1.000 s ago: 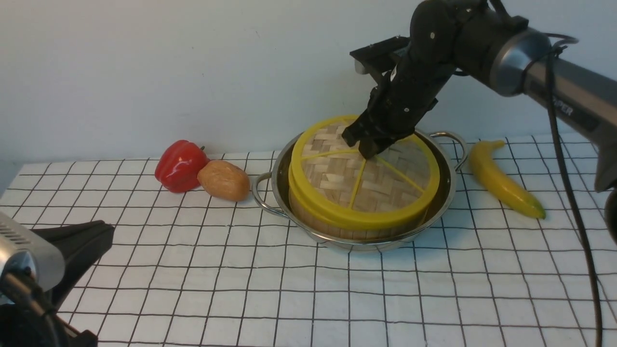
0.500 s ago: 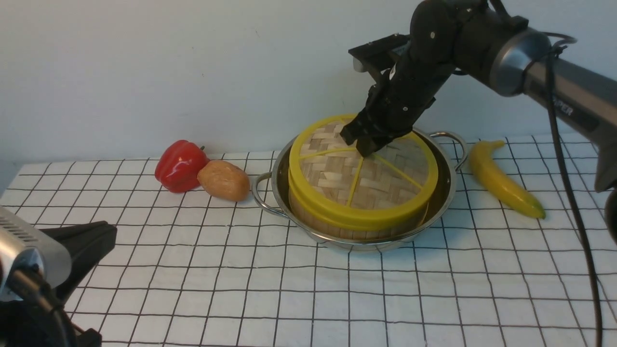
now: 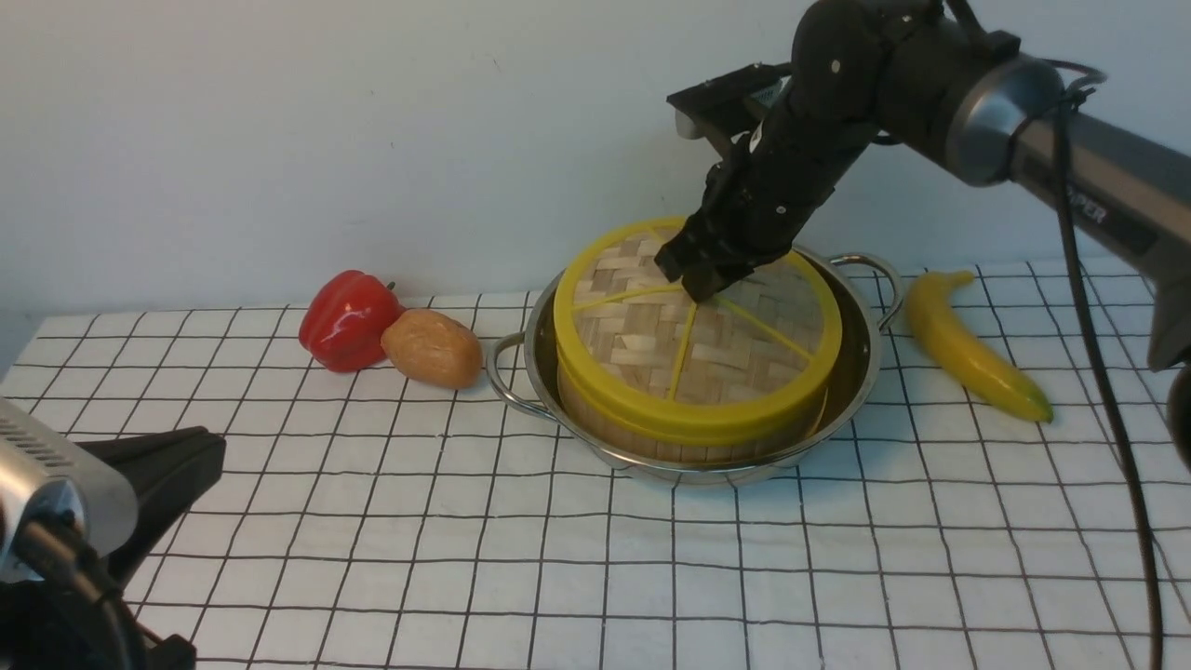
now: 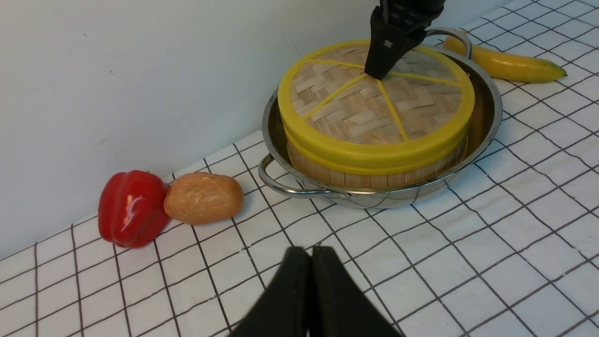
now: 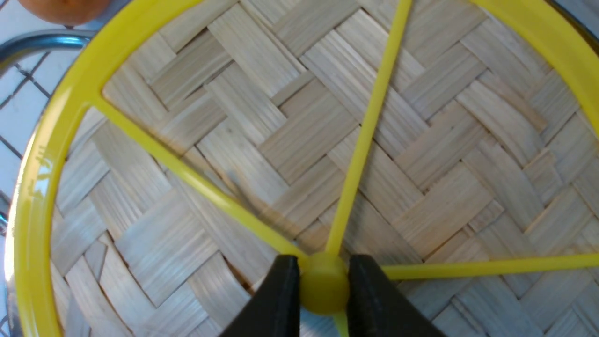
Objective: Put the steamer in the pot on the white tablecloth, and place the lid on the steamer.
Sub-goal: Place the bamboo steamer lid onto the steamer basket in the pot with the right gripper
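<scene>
black-gridded white tablecloth (image 3: 465, 558) runs to a plain wall (image 3: 279, 140).

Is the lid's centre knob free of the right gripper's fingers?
No, the fingers of the right gripper sit tight against both sides of the yellow knob on the lid.

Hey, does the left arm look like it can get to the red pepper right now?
Likely yes. The left gripper is shut and empty, with only bare white tablecloth between it and the red pepper. The potato sits at the pepper's right side, off that path.
</scene>
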